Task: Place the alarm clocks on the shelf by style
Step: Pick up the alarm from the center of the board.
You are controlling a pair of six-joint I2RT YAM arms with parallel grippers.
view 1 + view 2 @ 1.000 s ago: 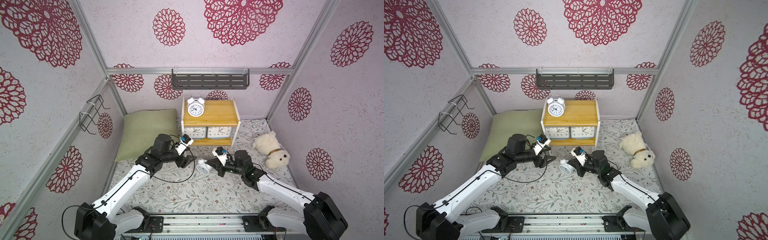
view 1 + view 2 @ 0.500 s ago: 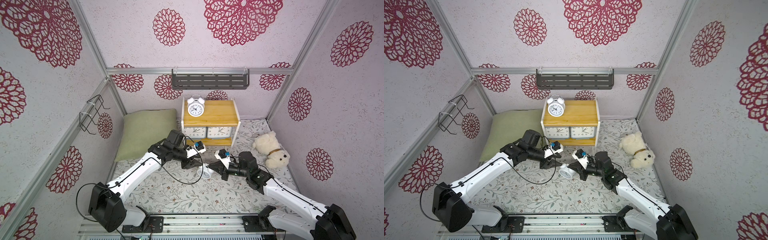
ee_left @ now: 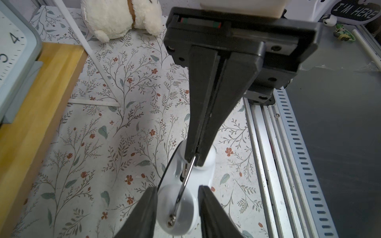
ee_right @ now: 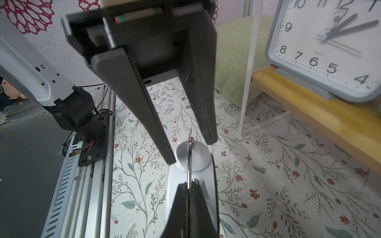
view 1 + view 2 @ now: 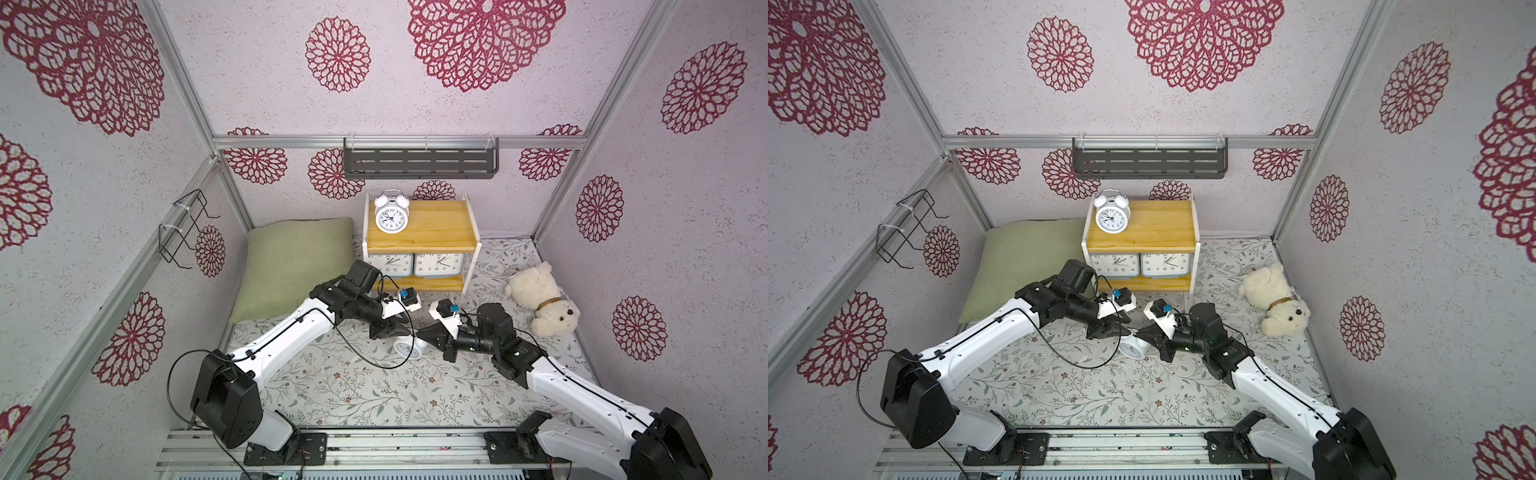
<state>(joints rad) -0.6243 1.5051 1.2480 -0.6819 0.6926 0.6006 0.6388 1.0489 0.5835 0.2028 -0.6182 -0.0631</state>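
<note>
Handle point(image 4: 189, 160) of the round clock point(image 5: 406, 349) is pinched tight in the right gripper point(image 4: 188, 185), likely to steady it. It hangs well clear of the mat point(image 5: 353, 386), at 6 o'clock from the shelf point(image 5: 419, 226). Left gripper point(image 3: 177, 188) stands half open around one bell point(image 3: 175, 206), ready to take it.

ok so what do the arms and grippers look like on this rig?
Left arm and right arm: white shells, black joints, black bases on a metal rail. A thin black cable loops off the left one. Left gripper and right gripper: two long tapered black fingers on a black bar with a red-and-green strip, and a white wrist block with a blue part.
</note>
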